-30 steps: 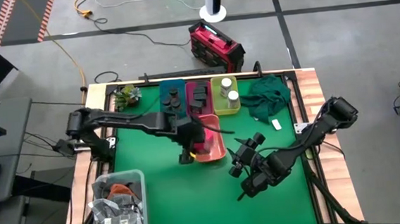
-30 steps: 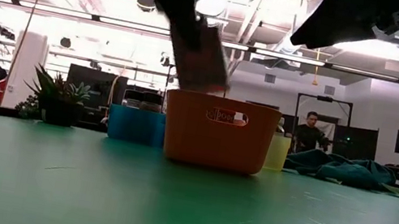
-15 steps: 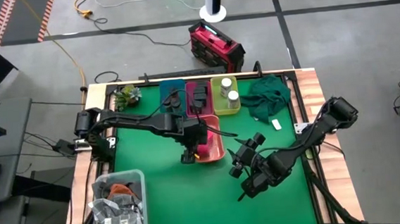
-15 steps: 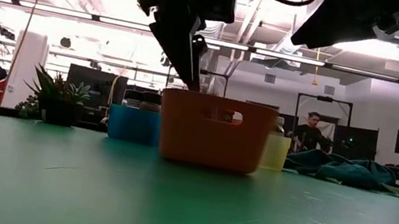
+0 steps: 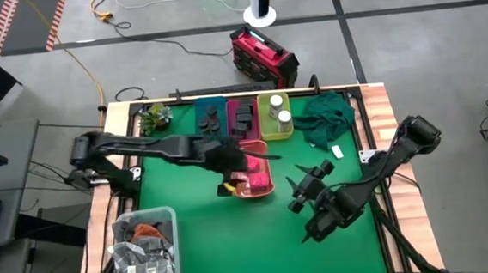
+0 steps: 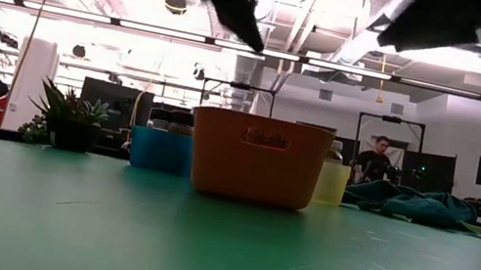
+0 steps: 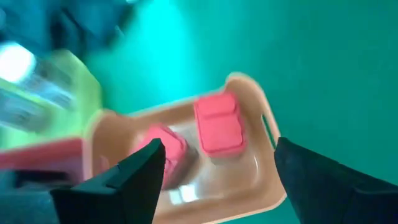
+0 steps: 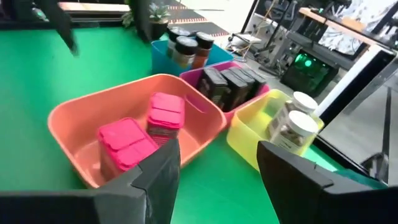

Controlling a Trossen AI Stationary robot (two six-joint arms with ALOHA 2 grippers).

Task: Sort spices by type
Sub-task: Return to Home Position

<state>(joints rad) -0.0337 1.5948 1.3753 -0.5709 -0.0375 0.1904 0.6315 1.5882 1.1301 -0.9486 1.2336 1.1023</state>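
Salmon bin (image 8: 202, 134): smooth moulded plastic, soft sheen. Magenta blocks (image 8: 165, 112): plastic, ribbed lids, semi-matt. White-capped bottles (image 8: 291, 130): clear glossy walls, glass or plastic, hard to say. Green table mat (image 5: 199, 234): matt, faintly scuffed. Table border (image 5: 380, 114): bare wood planks. Dark green cloth (image 5: 322, 115): soft crumpled fabric, matt.

Pink blocks (image 8: 166, 115) in salmon bin (image 8: 74, 107), mid frame. Above it: blue bin (image 8: 160, 55) w/ dark jars (image 8: 185, 48), pink bin (image 8: 263, 93) w/ dark grey packs (image 8: 233, 84), yellow bin (image 8: 245, 138) w/ white-cap bottles (image 8: 297, 127). Mat (image 5: 208, 234) green.
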